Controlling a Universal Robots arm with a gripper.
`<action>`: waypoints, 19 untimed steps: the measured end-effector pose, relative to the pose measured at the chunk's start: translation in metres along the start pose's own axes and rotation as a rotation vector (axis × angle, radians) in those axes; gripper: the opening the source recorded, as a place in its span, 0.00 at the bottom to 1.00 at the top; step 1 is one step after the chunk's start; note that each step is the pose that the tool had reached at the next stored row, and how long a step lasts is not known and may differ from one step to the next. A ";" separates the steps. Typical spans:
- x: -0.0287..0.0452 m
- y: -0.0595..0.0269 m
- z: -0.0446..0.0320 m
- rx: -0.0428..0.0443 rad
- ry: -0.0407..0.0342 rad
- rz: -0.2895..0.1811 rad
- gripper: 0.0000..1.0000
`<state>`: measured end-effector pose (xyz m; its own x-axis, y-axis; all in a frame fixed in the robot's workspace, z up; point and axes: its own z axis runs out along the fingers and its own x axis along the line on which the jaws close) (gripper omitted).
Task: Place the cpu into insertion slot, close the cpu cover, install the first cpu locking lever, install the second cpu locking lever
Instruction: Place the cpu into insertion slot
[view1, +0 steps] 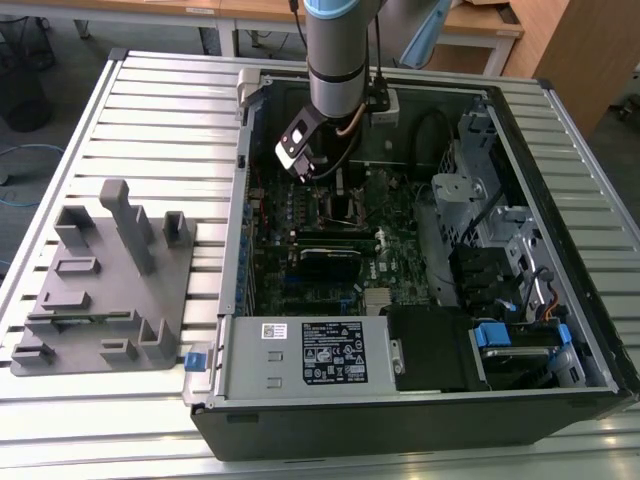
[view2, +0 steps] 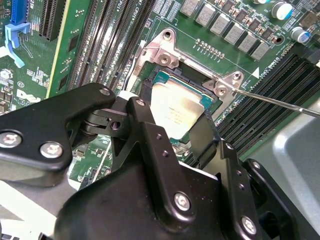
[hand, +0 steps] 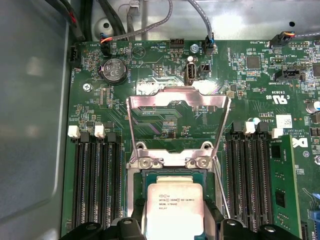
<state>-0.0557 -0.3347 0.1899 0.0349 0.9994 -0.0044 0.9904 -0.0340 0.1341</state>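
On slatted metal table (view1: 160, 110), wooden desks (view1: 150, 6) beyond: open PC case (view1: 400, 425), grey fixture (view1: 100, 290) at exterior view's left. Arm (view1: 335, 50) reaches into the case's far part. Both wrist views: gripper (view2: 175, 117) clamped on the cpu (view2: 177, 110), sitting at the insertion slot (hand: 172, 173). First wrist view adds the cpu cover (hand: 145, 100), flipped up open.

An open computer case (view1: 400, 428) lay on the slatted tabletop (view1: 160, 110), a grey fixture plate (view1: 100, 300) beside it at the exterior view's left. A white-labelled power supply box (view1: 300, 355) sat inside it.
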 end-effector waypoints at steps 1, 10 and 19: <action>0.0000 0.0000 0.0000 0.0000 0.0001 0.000 0.54; 0.0000 0.0000 0.0001 0.0000 0.0000 0.000 0.54; 0.0000 0.0000 0.0002 -0.0001 0.0002 0.000 0.61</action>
<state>-0.0557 -0.3347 0.1897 0.0349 0.9994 -0.0042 0.9904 -0.0340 0.1342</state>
